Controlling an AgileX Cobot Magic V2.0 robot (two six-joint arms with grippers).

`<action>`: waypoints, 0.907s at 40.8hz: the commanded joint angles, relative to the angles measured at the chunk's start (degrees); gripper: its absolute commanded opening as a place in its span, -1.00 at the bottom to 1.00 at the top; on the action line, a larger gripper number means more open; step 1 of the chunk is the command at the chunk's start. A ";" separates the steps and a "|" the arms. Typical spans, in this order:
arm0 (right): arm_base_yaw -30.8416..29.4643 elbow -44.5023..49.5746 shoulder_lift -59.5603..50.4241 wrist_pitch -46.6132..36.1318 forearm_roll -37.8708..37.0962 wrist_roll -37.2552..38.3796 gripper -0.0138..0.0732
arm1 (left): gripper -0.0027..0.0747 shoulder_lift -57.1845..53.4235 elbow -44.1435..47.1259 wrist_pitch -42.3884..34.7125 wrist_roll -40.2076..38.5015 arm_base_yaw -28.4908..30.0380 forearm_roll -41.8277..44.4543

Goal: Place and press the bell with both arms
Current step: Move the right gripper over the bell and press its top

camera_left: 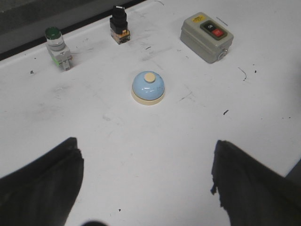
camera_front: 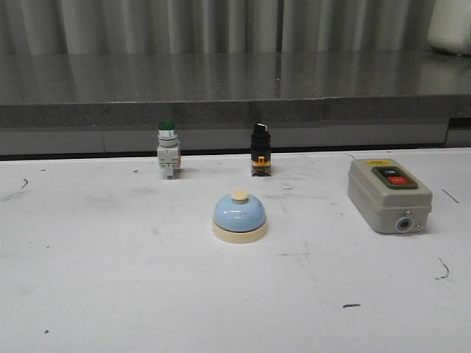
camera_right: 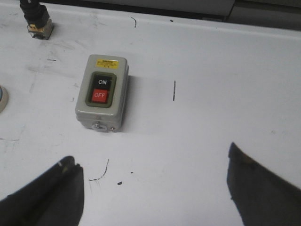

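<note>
The light-blue dome bell (camera_front: 239, 217) with a cream base and cream button stands upright on the white table, near its middle. It also shows in the left wrist view (camera_left: 148, 87), and only its cream edge (camera_right: 2, 100) shows in the right wrist view. My left gripper (camera_left: 146, 176) is open and empty, held above the table well short of the bell. My right gripper (camera_right: 153, 181) is open and empty, above bare table near the grey box. Neither gripper shows in the front view.
A grey box with ON and OFF buttons (camera_front: 388, 194) (camera_left: 207, 36) (camera_right: 102, 92) sits right of the bell. A green-capped push-button switch (camera_front: 168, 149) (camera_left: 58, 47) and a black knob switch (camera_front: 259, 149) (camera_left: 118, 24) (camera_right: 35, 18) stand behind it. A grey ledge (camera_front: 235, 95) runs behind the table.
</note>
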 commanded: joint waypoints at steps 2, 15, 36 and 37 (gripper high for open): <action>-0.21 -1.92 -0.13 -4.13 -0.24 -0.30 0.77 | 0.48 -3.77 -0.12 -3.38 -0.70 0.10 -0.42; 0.64 -3.02 0.42 -2.77 2.40 -0.30 0.77 | 0.48 -3.65 0.06 -3.38 -0.70 0.10 -0.42; 22.29 -19.25 5.63 6.68 2.85 -4.66 -0.77 | 0.48 -3.65 0.06 -3.48 -0.70 0.10 -0.42; 23.57 -20.30 6.53 7.08 2.85 -4.99 -0.80 | 0.48 -3.65 0.06 -3.48 -0.70 0.10 -0.42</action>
